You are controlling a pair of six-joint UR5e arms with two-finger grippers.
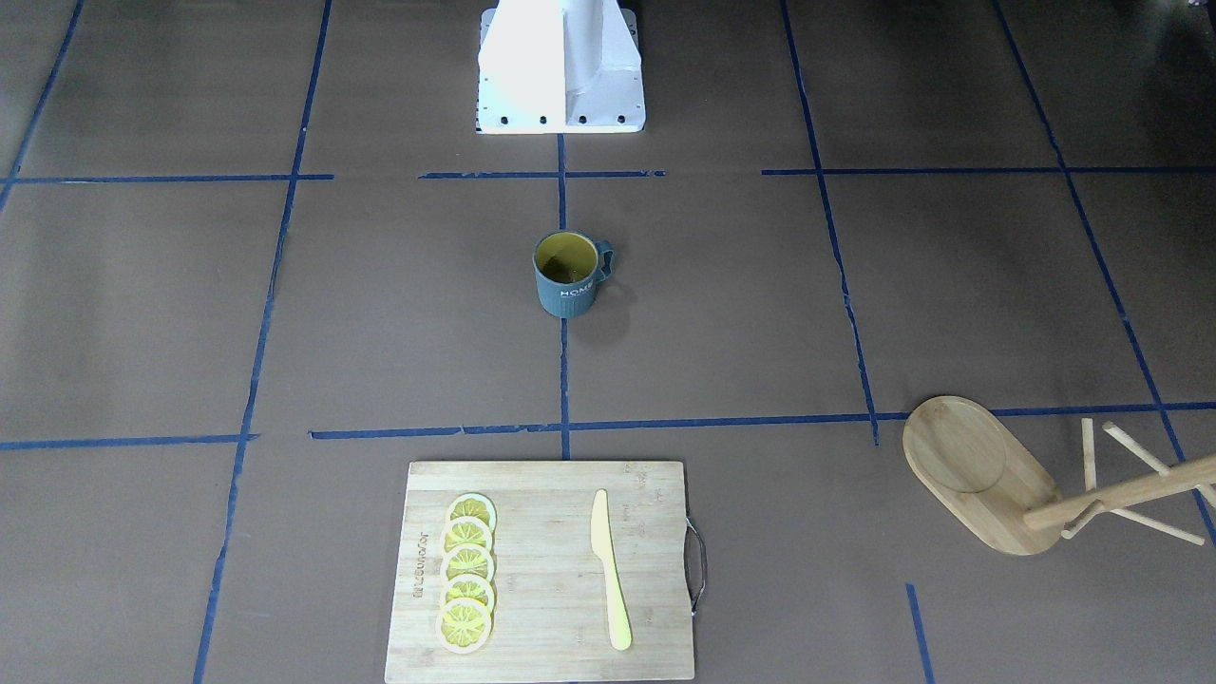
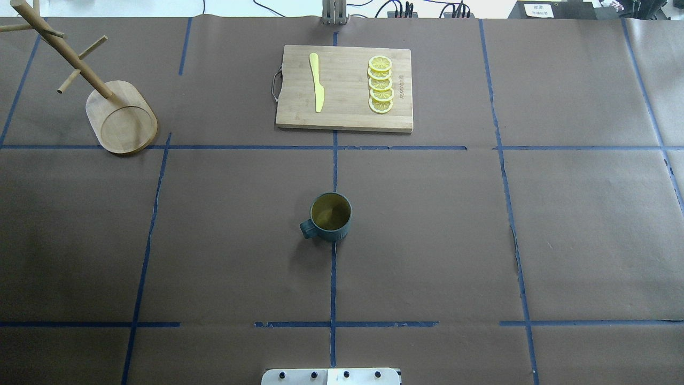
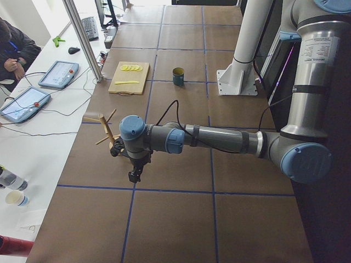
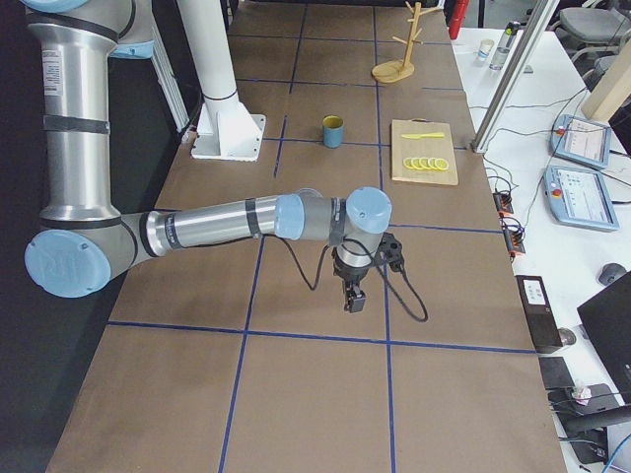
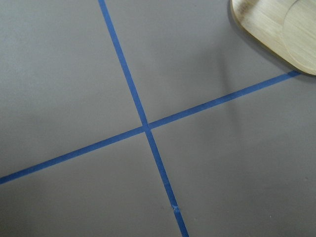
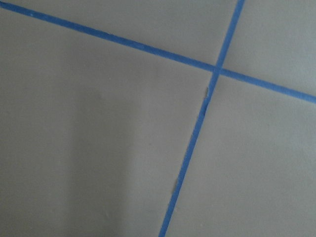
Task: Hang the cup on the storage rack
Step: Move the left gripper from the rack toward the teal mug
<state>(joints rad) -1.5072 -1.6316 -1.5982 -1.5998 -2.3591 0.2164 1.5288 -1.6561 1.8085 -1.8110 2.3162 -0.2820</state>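
The dark teal cup (image 1: 566, 275) with a yellow inside stands upright mid-table, its handle toward the robot's left (image 2: 331, 216). The bamboo storage rack (image 1: 978, 475) stands at the far left of the table (image 2: 122, 117), its post and pegs upright; its base corner shows in the left wrist view (image 5: 276, 29). My left gripper (image 3: 134, 176) hangs over the table next to the rack (image 3: 104, 129), far from the cup (image 3: 178, 76). My right gripper (image 4: 353, 301) hangs over bare table, far from the cup (image 4: 333, 131). I cannot tell whether either gripper is open or shut.
A rectangular bamboo cutting board (image 2: 344, 88) at the far middle holds a yellow knife (image 2: 316, 83) and several lemon slices (image 2: 380, 85). Blue tape lines cross the brown table. The white robot base (image 1: 560, 71) stands at the near edge. Operators' desks lie beyond the far edge.
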